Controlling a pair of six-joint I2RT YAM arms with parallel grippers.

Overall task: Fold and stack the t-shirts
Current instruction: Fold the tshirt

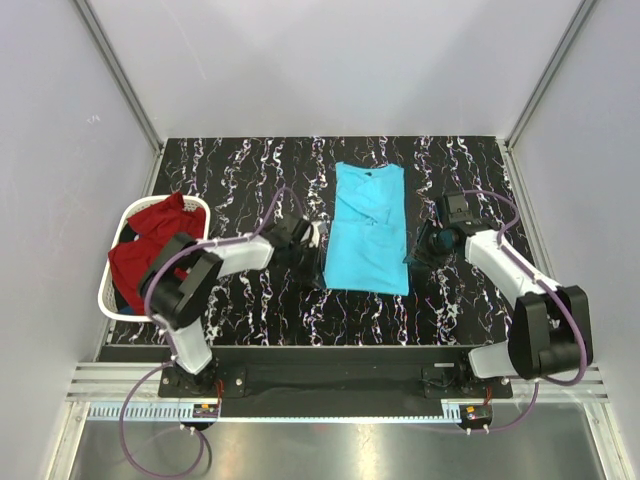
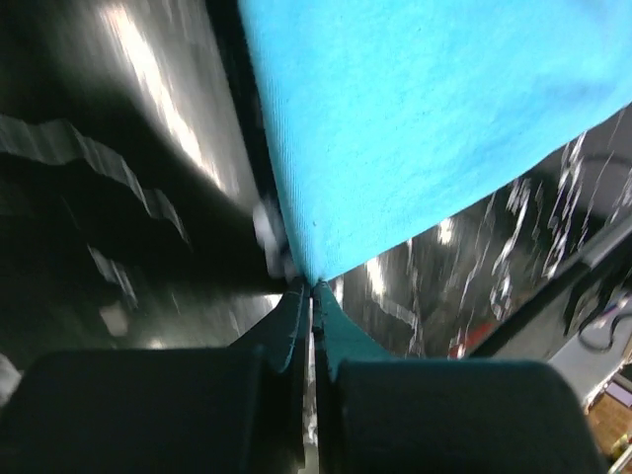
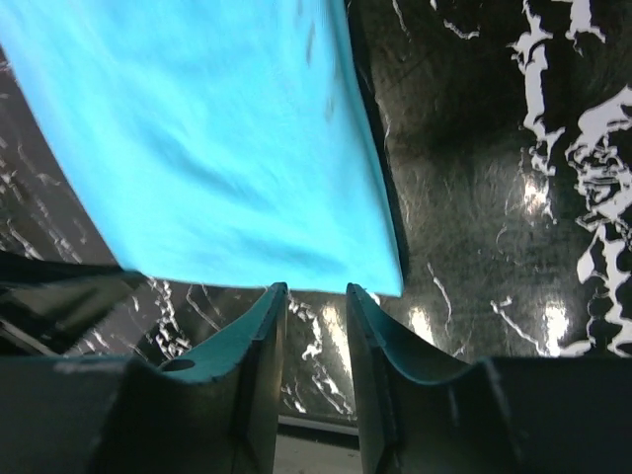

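The turquoise t-shirt (image 1: 368,228) lies flat near the middle of the black marbled table (image 1: 250,170). It is folded into a long narrow panel that runs from 12 o'clock to 6 o'clock in the top view, with its neck end at 12 and a few soft creases across its middle. At the panel's 7 o'clock corner the left gripper (image 2: 311,296) is clenched. Its wrist view shows the two fingers (image 2: 281,341) pressed together, with the tip of the cloth corner running straight into the seam between them, so it is grasping that corner of the turquoise t-shirt. On the opposite side, at about 4 o'clock on the panel's long edge, the right gripper (image 3: 316,301) is released. Its jaws stand apart with bare table showing through the gap, and the shirt's hem sits just beyond the fingertips, not between them. Well apart from all this, at 9 o'clock on the table, the dark red t-shirt (image 1: 150,235) is heaped loosely in the white laundry basket (image 1: 104,288), with part of it spilling over the basket's 12 o'clock rim.
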